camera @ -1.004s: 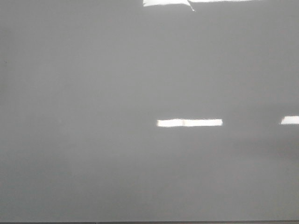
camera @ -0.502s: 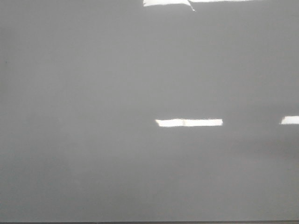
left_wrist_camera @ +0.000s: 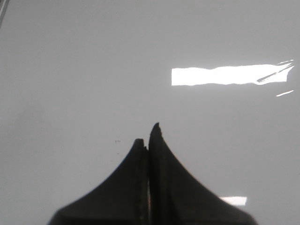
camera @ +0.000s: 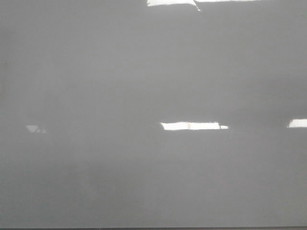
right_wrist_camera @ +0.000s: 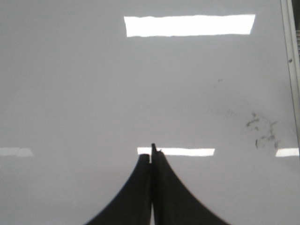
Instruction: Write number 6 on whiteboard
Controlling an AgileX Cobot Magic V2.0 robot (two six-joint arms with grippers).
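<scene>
Glossy pale whiteboard (camera: 120, 72) filled every view, bright rectangular reflections (camera: 191, 126) spread across it. Left gripper (left_wrist_camera: 148, 136) was seen pressed closed over the board, nothing clamped. Right gripper (right_wrist_camera: 152, 152) likewise closed and empty. Faint dark smudges (right_wrist_camera: 260, 129) were noted near the board's metal edge (right_wrist_camera: 291, 61). No number 6 could be made out.

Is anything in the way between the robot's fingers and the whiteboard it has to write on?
Nothing visible is. The whiteboard lies bare beyond the left gripper and the right gripper, with only light reflections and faint dark smudges on it. No marker shows; both pairs of fingers are shut.
</scene>
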